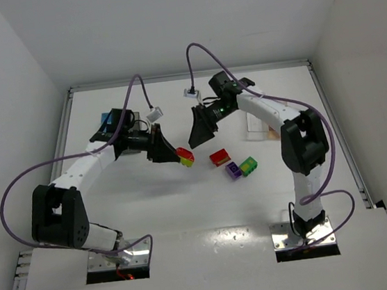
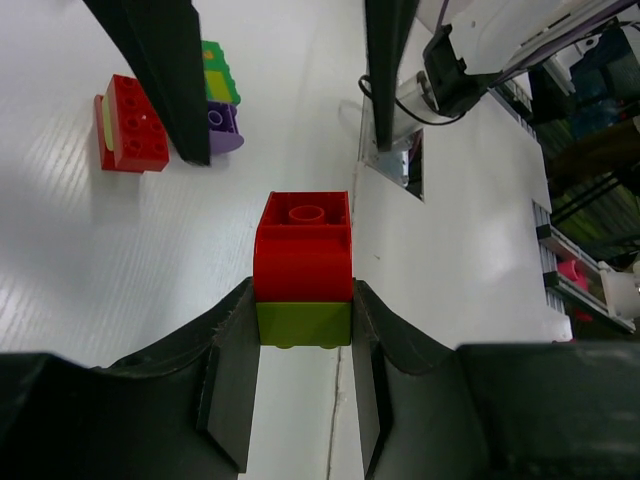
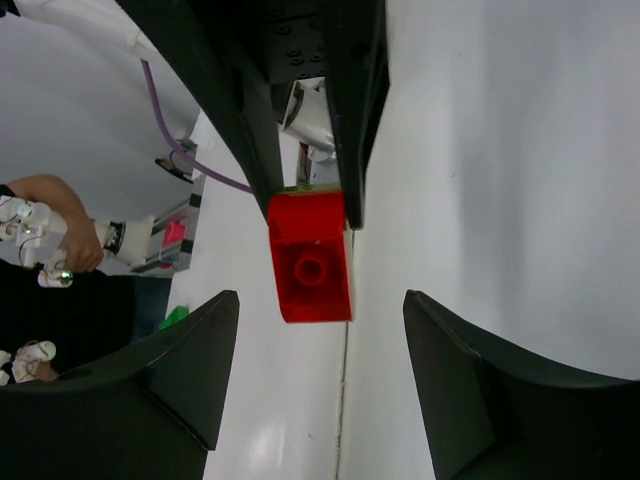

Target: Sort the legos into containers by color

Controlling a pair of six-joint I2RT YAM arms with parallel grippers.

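Clamping a two-piece stack, the left end effector (image 2: 303,300) is clenched on a lime brick (image 2: 303,324), its fingers (image 2: 232,360) pressing the brick's two sides. A red brick (image 2: 303,245) sits joined to the lime one and sticks out past the fingertips. In the overhead view the stack is near the middle of the bench (image 1: 187,215); it is held well clear of the surface. The right end effector (image 3: 320,300) faces it from the other side, released and spread wide, its fingers (image 3: 190,370) flanking the red brick with clear gaps. To the right lie a loose red brick (image 1: 219,157) and, nearer the arm bases, a purple brick (image 1: 233,170) touching a green brick (image 1: 248,166). A blue bin (image 1: 109,119) stands behind the left arm, partly hidden.
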